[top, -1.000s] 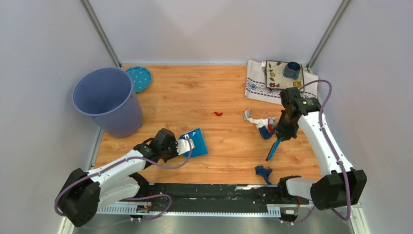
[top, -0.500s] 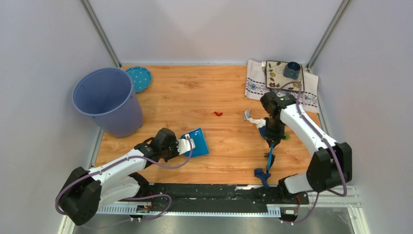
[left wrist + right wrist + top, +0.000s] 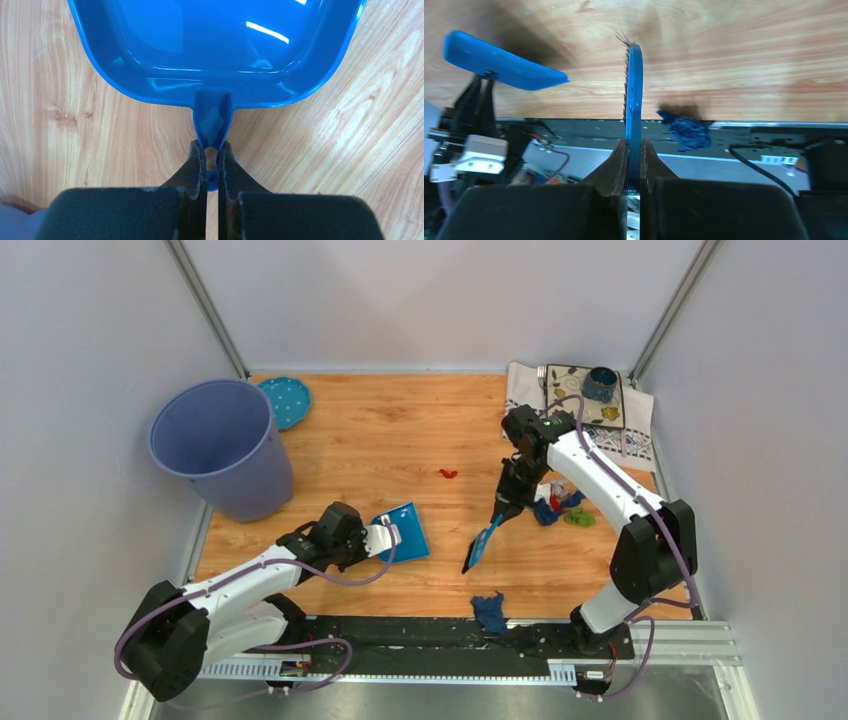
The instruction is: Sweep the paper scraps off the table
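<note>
My left gripper [image 3: 383, 538] is shut on the handle of a blue dustpan [image 3: 406, 530] that lies flat on the table [image 3: 390, 430]; the left wrist view shows the gripper [image 3: 212, 150] pinching the dustpan [image 3: 215, 45] handle. My right gripper [image 3: 506, 504] is shut on a blue brush [image 3: 480, 546], with the bristle end low and to the left. In the right wrist view the gripper [image 3: 634, 147] clamps the brush [image 3: 633, 85]. Paper scraps: a red one [image 3: 448, 473], a dark blue one [image 3: 489, 611] at the front edge, and a mixed cluster [image 3: 558, 506] to the right of the brush.
A blue-grey bin [image 3: 220, 445] stands at the left with a teal plate [image 3: 286, 400] behind it. A patterned white cloth [image 3: 530, 415] with a tray and a blue cup [image 3: 600, 383] lies at the back right. The black rail [image 3: 420, 635] runs along the front.
My right arm has swung left with the brush, leaving the scrap cluster on its right. The dark blue scrap at the front has slid left. The left arm and dustpan have not moved.
</note>
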Available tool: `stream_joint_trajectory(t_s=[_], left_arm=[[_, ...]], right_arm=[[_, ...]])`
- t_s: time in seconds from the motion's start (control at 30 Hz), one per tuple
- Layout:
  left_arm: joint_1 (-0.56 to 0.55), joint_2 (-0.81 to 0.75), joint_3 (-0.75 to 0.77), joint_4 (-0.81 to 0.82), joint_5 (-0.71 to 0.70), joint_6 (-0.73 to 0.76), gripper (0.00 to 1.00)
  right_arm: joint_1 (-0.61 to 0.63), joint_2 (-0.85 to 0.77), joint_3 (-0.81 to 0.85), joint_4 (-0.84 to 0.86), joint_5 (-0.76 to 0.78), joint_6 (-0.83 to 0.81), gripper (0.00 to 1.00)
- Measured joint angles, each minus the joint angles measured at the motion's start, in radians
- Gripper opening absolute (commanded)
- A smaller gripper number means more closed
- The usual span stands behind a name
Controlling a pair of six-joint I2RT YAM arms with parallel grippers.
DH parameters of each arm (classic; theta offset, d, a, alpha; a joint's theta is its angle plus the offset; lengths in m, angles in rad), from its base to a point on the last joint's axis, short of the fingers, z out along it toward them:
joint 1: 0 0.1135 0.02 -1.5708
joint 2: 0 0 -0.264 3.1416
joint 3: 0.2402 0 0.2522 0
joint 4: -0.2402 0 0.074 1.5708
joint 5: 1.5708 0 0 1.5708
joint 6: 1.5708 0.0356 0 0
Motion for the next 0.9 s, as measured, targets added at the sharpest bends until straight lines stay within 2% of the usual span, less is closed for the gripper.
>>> stream_joint_trajectory(t_s=[0.1,0.2,0.33,0.43,0.7,0.8,0.9], left_arm=[[0.0,0.0,0.0,0.0,0.0,0.0,0.0],[0.0,-0.001,0.0,0.0,-0.001,0.0,0.0],[0.0,-0.002,-0.001,0.001,-0.005,0.001,0.0],[0.0,-0.005,-0.006,0.008,-0.007,0.001,0.0],[0.0,-0.002,-0.011,0.027,-0.019,0.008,0.0],[0.0,0.0,-0.013,0.036,-0.024,0.009,0.0],[0.0,0.0,-0.018,0.051,-0.035,0.009,0.0]], right_arm=[[0.0,0.008,0.014,0.037,-0.007,0.057,0.0],[0.0,0.032,0.118,0.011,0.047,0.053,0.0],[0.013,0.045,0.373,-0.011,0.097,-0.086,0.0],[0.072,0.026,0.495,0.025,0.031,-0.25,0.0],[0.5,-0.116,0.303,-0.005,-0.03,-0.587,0.0],[0.586,-0.231,0.248,-0.014,-0.004,-0.771,0.0],[0.591,-0.356,0.218,-0.025,-0.011,-0.952,0.0]])
